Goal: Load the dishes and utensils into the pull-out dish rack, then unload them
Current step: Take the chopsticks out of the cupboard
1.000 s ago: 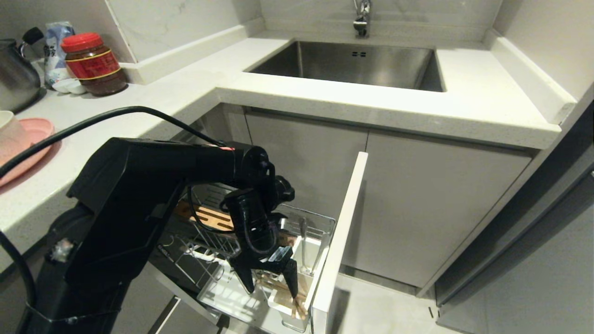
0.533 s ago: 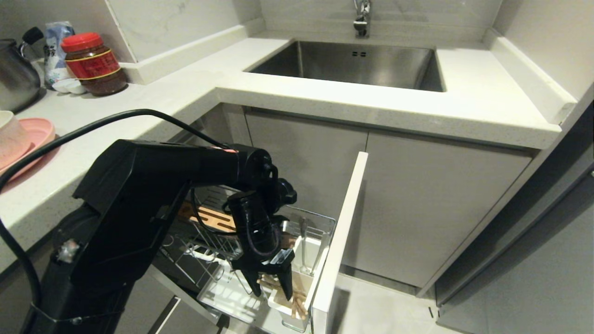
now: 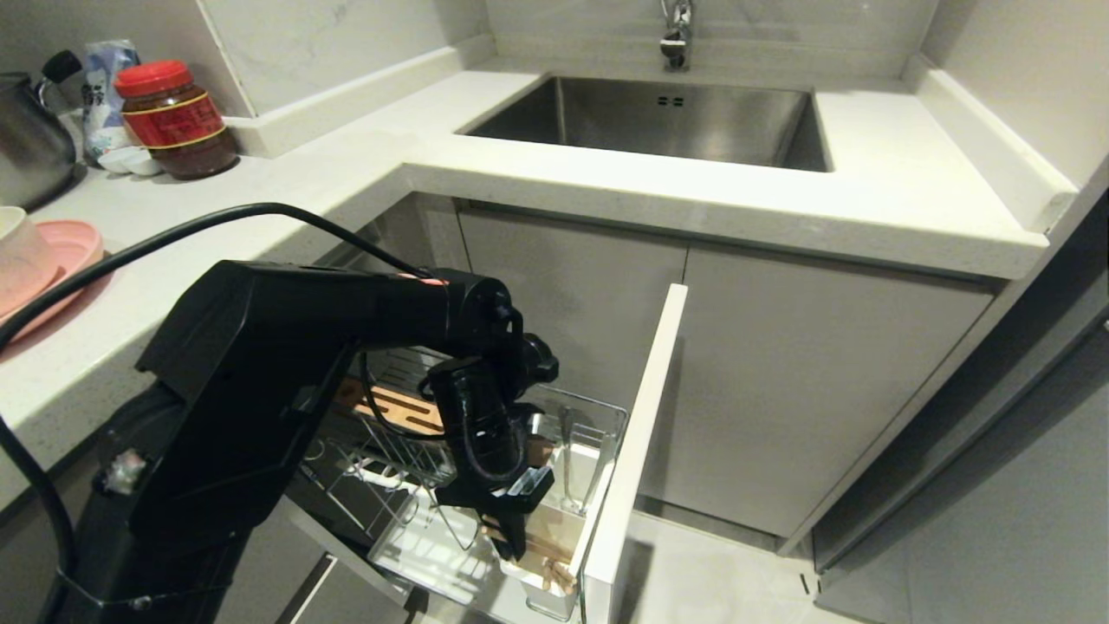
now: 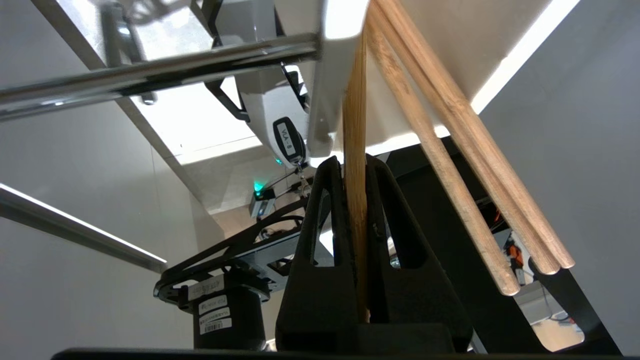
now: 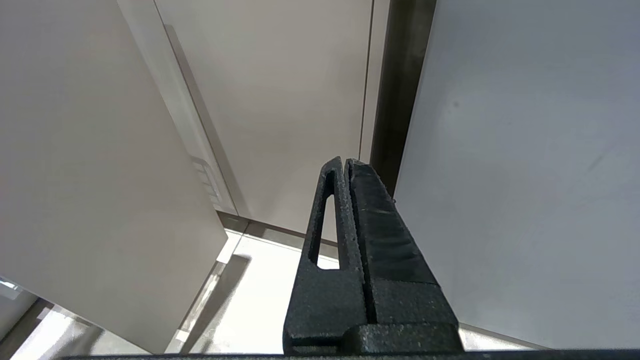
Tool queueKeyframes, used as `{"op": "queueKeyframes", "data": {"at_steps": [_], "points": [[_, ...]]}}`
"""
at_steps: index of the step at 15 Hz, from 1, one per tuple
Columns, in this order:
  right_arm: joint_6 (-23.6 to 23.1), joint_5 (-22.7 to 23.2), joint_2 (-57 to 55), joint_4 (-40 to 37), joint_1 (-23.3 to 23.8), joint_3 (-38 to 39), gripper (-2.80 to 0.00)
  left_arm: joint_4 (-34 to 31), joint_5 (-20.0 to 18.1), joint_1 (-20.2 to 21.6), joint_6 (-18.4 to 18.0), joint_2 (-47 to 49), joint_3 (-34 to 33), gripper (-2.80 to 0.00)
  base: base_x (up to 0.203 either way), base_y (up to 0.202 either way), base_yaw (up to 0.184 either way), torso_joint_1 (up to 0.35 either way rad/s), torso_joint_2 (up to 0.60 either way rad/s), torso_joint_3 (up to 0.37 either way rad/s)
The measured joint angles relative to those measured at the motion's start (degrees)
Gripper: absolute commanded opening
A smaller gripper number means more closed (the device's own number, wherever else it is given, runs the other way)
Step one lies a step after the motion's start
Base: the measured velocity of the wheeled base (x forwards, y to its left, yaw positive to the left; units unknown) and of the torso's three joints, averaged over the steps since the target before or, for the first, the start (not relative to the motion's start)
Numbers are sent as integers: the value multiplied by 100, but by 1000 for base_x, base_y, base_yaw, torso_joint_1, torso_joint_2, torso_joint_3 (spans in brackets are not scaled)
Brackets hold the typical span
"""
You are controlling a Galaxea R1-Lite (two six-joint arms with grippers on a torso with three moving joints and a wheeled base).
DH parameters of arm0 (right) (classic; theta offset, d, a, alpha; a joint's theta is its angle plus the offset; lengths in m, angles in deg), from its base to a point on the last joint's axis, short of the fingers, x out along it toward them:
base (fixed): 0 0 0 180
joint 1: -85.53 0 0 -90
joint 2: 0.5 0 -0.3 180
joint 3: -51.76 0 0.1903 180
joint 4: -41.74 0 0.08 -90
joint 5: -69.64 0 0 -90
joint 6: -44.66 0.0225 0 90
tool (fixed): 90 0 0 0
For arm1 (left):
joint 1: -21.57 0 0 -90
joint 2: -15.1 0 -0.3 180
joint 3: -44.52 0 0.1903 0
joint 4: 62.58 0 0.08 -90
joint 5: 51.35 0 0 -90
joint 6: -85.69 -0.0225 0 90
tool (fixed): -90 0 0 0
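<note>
1. The pull-out dish rack [image 3: 485,485] stands drawn out from the cabinet below the counter [image 3: 606,186], its white front panel [image 3: 637,433] foremost.
2. One left gripper [image 3: 511,542] reaches down into the white cutlery box [image 3: 554,520]; its jaws are pressed together on a single chopstick [image 4: 356,200].
3. One right gripper [image 5: 347,170] hangs away from the work, fingers closed on nothing.
4. Count: one pink plate [image 3: 61,251] and one bowl [image 3: 17,251] on the counter, well apart from the rack; four chopsticks show in the wrist view, three loose chopsticks [image 4: 450,150] just beside the held one.
5. Risks, as I judge: lifting could drag the neighbours, or the thin stick could pivot, slip, or catch the box rim.
</note>
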State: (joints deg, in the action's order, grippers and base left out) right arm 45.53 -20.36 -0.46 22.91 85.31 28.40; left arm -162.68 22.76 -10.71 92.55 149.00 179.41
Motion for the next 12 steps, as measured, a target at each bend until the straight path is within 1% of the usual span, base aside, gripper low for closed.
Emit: {"op": "queueKeyframes", "data": {"at_steps": [3, 5, 12], "points": [[0, 0, 0, -1, -2, 0, -280, -17, -1, -40, 5, -32, -2, -280, 0, 0, 0, 0, 0, 0], [0, 0, 0, -2, -2, 0, -280, -161, -12, -62, 3, -169, -9, -280, 0, 0, 0, 0, 0, 0], [0, 0, 0, 0, -2, 0, -280, -818, 27, -305, -10, -1294, -16, -280, 0, 0, 0, 0, 0, 0]]}}
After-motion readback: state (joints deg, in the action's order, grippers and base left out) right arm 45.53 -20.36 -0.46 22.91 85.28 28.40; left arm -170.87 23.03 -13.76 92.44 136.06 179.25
